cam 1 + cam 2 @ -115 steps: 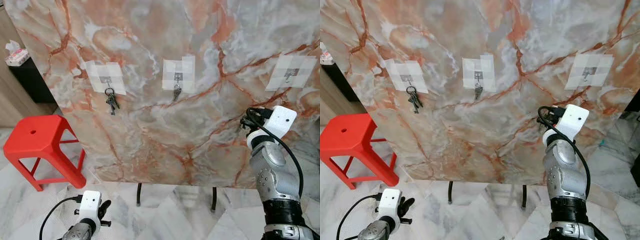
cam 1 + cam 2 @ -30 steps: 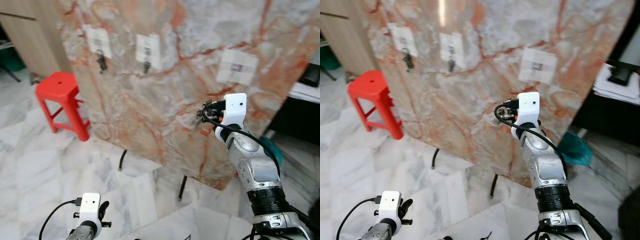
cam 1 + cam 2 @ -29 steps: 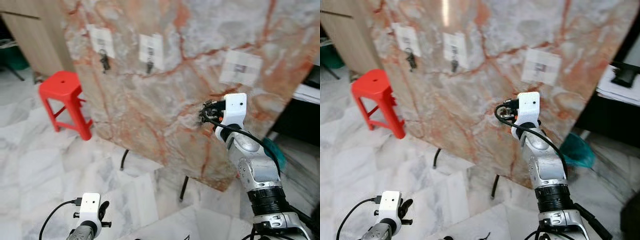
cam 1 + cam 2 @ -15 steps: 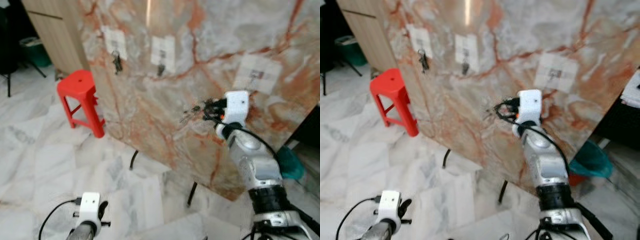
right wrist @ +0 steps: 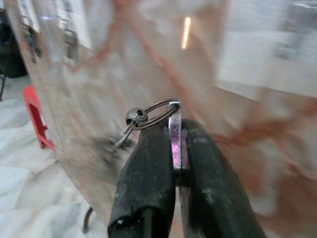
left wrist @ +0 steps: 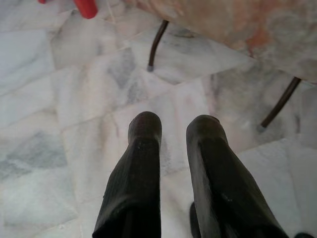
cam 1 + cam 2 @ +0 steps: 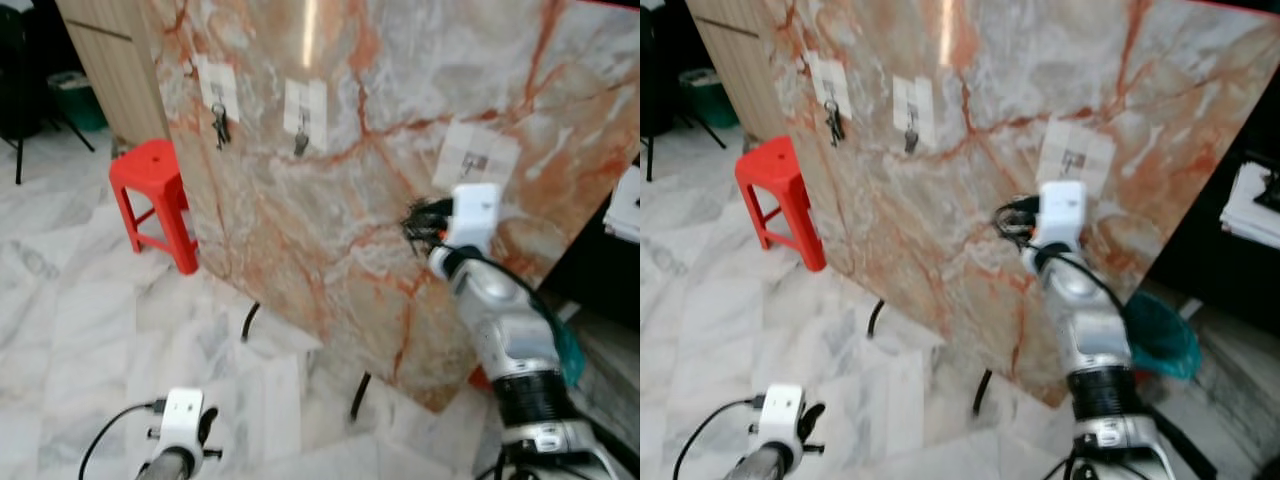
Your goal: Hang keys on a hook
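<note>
With my right gripper (image 5: 177,144) clamped on the keys (image 5: 157,119), I should raise the ring level with the empty hook (image 7: 473,163) and slip it over.

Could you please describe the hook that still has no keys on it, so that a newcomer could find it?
Start at the big leaning marble slab. Three white patches cross its upper part, each with a small hook. The free hook is on the patch nearest the right gripper; the other two hooks carry hanging keys.
</note>
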Motion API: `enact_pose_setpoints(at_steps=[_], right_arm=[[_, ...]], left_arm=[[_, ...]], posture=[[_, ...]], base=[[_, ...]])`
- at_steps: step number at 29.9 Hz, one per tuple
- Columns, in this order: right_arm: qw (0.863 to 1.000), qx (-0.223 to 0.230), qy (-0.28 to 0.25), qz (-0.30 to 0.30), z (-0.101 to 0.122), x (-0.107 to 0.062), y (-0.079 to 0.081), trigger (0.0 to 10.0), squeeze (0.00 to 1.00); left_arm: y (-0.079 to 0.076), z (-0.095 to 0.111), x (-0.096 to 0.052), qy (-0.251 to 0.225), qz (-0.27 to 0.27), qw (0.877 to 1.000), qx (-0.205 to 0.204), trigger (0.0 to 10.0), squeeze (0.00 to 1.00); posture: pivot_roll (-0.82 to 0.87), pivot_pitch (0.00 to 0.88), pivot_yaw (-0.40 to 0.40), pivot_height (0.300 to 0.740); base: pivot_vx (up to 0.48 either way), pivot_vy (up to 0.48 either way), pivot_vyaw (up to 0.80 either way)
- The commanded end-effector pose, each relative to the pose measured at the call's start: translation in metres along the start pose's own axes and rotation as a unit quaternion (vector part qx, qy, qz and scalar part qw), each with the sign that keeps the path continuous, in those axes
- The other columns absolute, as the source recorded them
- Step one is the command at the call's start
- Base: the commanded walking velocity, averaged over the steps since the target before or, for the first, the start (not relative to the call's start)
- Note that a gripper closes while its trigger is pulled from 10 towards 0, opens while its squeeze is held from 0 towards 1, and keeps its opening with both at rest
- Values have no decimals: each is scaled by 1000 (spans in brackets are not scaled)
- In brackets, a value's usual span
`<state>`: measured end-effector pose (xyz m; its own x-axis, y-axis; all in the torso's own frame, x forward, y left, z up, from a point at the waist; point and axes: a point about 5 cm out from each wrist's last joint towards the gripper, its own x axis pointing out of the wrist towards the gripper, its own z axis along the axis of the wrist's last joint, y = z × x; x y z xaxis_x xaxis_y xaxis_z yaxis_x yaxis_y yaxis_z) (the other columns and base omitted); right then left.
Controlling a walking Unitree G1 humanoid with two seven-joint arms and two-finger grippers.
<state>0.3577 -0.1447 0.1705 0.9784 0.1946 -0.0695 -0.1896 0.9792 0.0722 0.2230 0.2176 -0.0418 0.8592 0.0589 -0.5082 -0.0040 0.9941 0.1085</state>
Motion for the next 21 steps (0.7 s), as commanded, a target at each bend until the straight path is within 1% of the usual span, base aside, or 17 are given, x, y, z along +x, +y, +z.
enact_pose_setpoints(at_steps=[1,2,4,6,7,9,11,14,15,16,18,21], right_arm=[[1000,-18,-18,1,13,1,-1,10000,0],[999,-37,-21,4,15,2,-1,10000,0],[995,-96,-26,14,19,3,1,10000,0],[995,-99,-27,15,19,3,1,10000,0],[995,-92,-35,14,24,4,1,10000,0],[993,-110,-40,11,28,5,0,10000,0],[982,-181,-54,7,35,7,1,10000,0],[982,-173,-75,9,43,8,3,10000,0],[980,-181,-82,7,46,8,3,10000,0],[977,-196,-88,4,48,8,2,10000,0],[955,-276,-105,-3,56,8,2,10000,0],[940,-324,-110,-12,60,8,0,10000,0]], left_arm=[[-2,-1,0,2,-2,1000,0,10000,0],[-2,-1,0,2,-2,1000,0,10000,0],[-3,-2,-1,2,-3,1000,-1,10000,0],[-3,-2,-1,2,-4,1000,-1,10000,0],[-3,-2,-1,2,-4,1000,-1,10000,0],[-4,-3,-1,3,-4,1000,-1,10000,0],[-4,-3,-1,3,-5,1000,-2,10000,0],[-5,-3,-1,2,-6,1000,-3,10000,0],[-5,-3,-1,2,-6,1000,-3,10000,0],[-5,-3,-1,1,-6,1000,-3,10000,0],[-6,-3,-1,1,-8,1000,-4,10000,0],[-6,-3,-1,1,-9,1000,-3,10000,0]], posture=[[65,48,-37,740],[65,48,-37,740],[64,50,-40,740],[64,50,-40,740],[65,51,-42,740],[65,51,-42,740],[63,51,-42,740],[62,52,-44,740],[65,52,-45,740],[65,52,-45,740],[62,52,-44,740],[62,53,-45,740]], base=[[0,0,0],[0,0,0],[0,0,0],[0,0,0],[0,0,0],[0,0,0],[0,0,0],[0,0,0],[0,0,0],[0,0,0],[0,0,0],[0,0,0]])
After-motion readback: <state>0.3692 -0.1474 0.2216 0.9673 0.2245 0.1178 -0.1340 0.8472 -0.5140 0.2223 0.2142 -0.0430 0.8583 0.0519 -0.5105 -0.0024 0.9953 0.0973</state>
